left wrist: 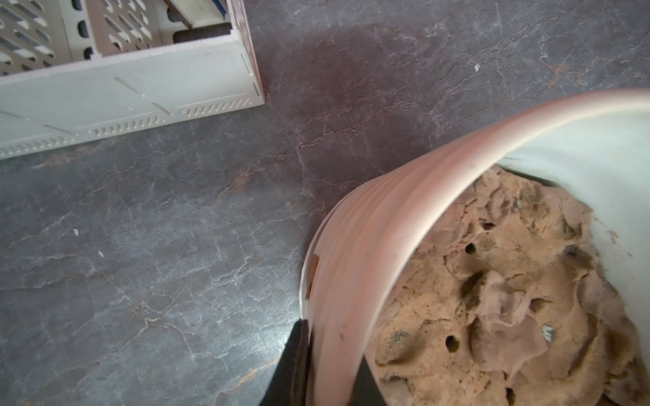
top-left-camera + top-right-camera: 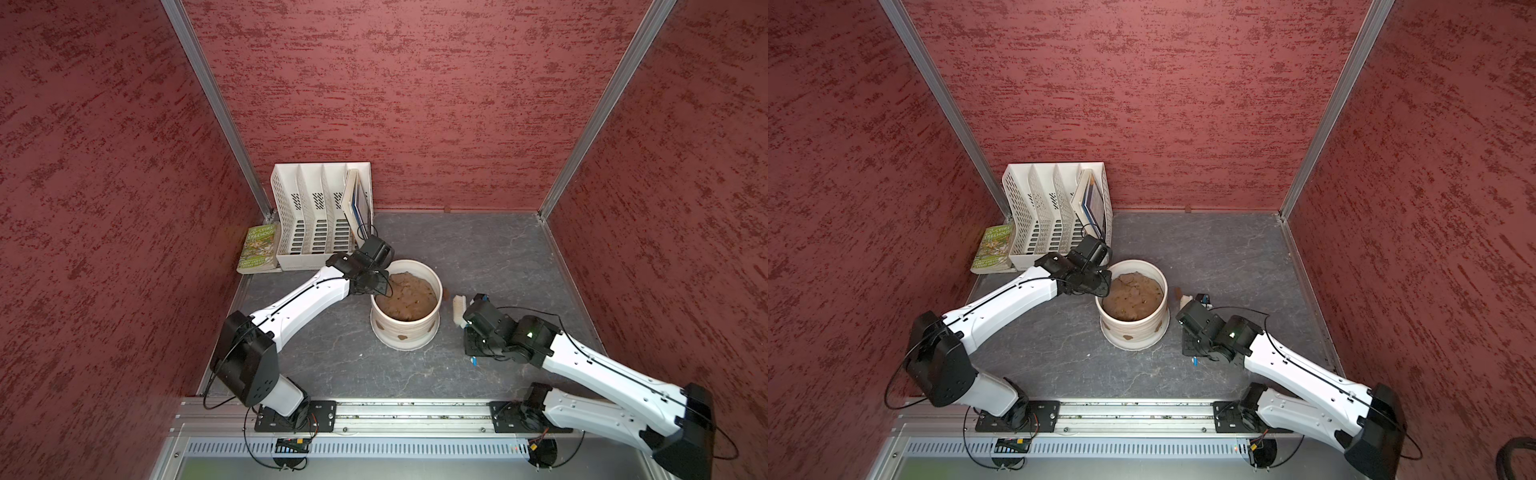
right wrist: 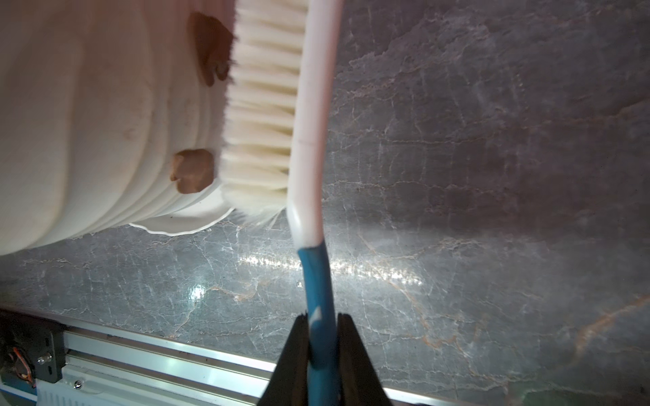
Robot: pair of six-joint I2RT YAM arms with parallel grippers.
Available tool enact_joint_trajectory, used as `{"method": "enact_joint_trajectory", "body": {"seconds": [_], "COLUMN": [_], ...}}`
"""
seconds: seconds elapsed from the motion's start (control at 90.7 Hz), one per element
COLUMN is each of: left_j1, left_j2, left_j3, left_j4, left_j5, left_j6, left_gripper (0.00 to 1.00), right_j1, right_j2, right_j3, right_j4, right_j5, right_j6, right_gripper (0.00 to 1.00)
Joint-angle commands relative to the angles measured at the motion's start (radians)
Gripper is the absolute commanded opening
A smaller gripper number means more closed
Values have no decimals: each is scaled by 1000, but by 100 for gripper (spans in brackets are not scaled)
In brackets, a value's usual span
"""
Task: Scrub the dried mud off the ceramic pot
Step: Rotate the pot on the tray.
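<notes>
**Item:** ceramic pot (image 2: 405,332) (image 3: 88,123), cream, ribbed, with a flared base. It stands near the middle of the grey table (image 2: 478,249), just in front of the white file organiser (image 2: 316,216).

**Orientation:** upright, long axis vertical, mouth up. It is filled with a lumpy tan soil mass (image 2: 405,297).

**Condition:** the dried mud (image 3: 193,170) shows as reddish-brown patches on the outer wall.
- Three patches face the robot in both top views.
- Two sit low on the wall beside the bristles in the right wrist view.
- One sits near the base in the left wrist view.
- A loose brown flake (image 2: 445,294) lies on the table between pot and brush.

**Progress (judged):** early. Nearly all visible patches are still on the wall, so most of the scrubbing is left.

**Left gripper** (image 1: 330,372): closed down on the pot's rim, with one finger outside the wall and one inside, which steadies the pot.

**Right gripper** (image 3: 322,351): pinched fully onto the blue handle of the brush (image 3: 309,105).

**Brush:**
- The long axis runs alongside the pot, with the head end toward the back wall and the handle toward the robot.
- The bristles (image 3: 263,105) face the pot wall.
- The bristle tips are still short of the pot wall, with a gap between.

**Other:** a green book (image 2: 258,249) lies flat beside the organiser, well apart from the work
</notes>
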Motion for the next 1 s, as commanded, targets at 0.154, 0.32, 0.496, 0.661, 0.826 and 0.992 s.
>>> {"method": "enact_joint_trajectory", "body": {"seconds": [0.154, 0.32, 0.496, 0.661, 0.826, 0.992], "left_j1": [-50, -50, -50, -53, -62, -64], "left_j2": [21, 35, 61, 71, 78, 84], "left_j3": [33, 60, 91, 97, 100, 95], "left_j4": [-12, -11, -7, -4, -5, -4], "left_j5": [31, 33, 52, 56, 61, 68], "left_j6": [-195, -150, -112, -96, -67, -48], "left_gripper": [0, 0, 0, 0, 0, 0], "right_j1": [41, 44, 69, 85, 75, -39], "right_j2": [42, 35, 14, 30, 175, 265], "right_j3": [33, 30, 33, 28, 91, 146], "right_j4": [17, 16, 15, 66, 104, 151], "right_j5": [-32, -35, -41, -50, -9, -8], "right_j6": [-52, -86, -101, -112, -138, -192], "right_gripper": [0, 0, 0, 0, 0, 0]}}
